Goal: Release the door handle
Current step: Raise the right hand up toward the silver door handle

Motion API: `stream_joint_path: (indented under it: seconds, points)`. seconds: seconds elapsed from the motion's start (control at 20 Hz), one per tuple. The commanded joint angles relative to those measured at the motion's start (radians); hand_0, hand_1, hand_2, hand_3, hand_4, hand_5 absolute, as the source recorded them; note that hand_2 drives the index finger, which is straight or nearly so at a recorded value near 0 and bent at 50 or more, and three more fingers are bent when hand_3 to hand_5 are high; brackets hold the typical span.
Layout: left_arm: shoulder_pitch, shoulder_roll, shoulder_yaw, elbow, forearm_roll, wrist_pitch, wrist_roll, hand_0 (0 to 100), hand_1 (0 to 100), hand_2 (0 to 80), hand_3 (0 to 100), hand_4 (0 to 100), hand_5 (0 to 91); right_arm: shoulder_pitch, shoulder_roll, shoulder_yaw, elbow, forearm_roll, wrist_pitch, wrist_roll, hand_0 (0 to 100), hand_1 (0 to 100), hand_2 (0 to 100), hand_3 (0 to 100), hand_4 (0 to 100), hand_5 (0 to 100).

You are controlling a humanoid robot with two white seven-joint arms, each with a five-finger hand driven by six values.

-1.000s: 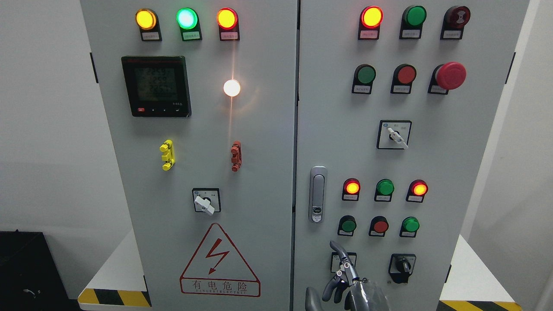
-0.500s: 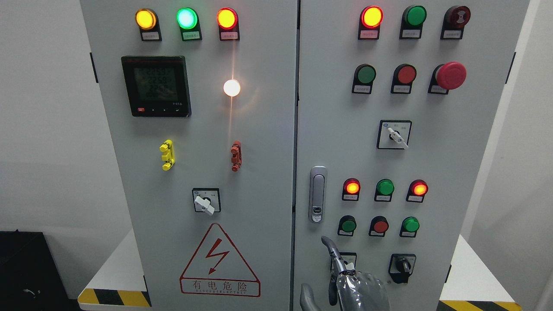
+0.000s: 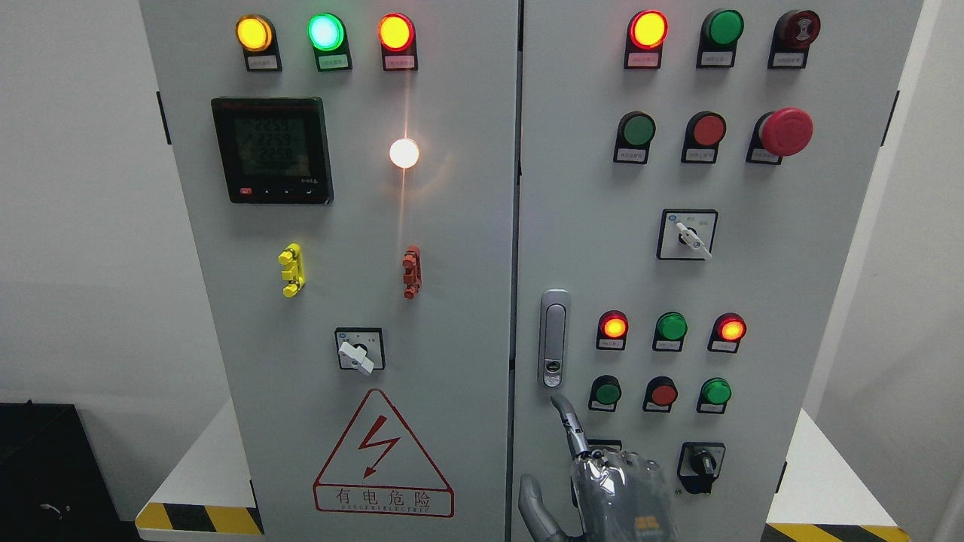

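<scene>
The right hand (image 3: 602,482) has moved along the right door over the last second, and its one straight finger (image 3: 566,425) now points just under the handle (image 3: 554,339), close but, as far as I can tell from here, not touching. The hand is nearly closed and holds nothing. The handle sits flush and upright, so I'd judge it still latched.

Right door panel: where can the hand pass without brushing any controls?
Bare metal lies left of the selector switch, above the door handle, and down the door's far right strip. It is crowded below the handle, where the right hand sits beside the button cluster and black knob.
</scene>
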Motion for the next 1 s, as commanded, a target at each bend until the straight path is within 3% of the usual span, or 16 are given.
stream_joint_path:
  seconds: [0.0, 0.7, 0.95]
  points:
    - [0.017, 0.000, 0.000, 0.000, 0.000, -0.001, 0.000, 12, 56, 0.0, 0, 0, 0.0, -0.056, -0.001, -0.004, 0.085, 0.078, 0.002, -0.003, 58, 35, 0, 95, 93, 94]
    - [0.017, 0.000, 0.000, 0.000, 0.000, -0.001, 0.000, 12, 56, 0.0, 0, 0, 0.0, -0.099, 0.002, -0.010, 0.116, 0.158, 0.006, 0.003, 55, 32, 0, 99, 96, 98]
    - [0.017, 0.000, 0.000, 0.000, 0.000, -0.001, 0.000, 12, 56, 0.0, 0, 0, 0.0, -0.108, -0.001, -0.008, 0.119, 0.161, 0.039, 0.008, 55, 32, 1, 99, 96, 98]
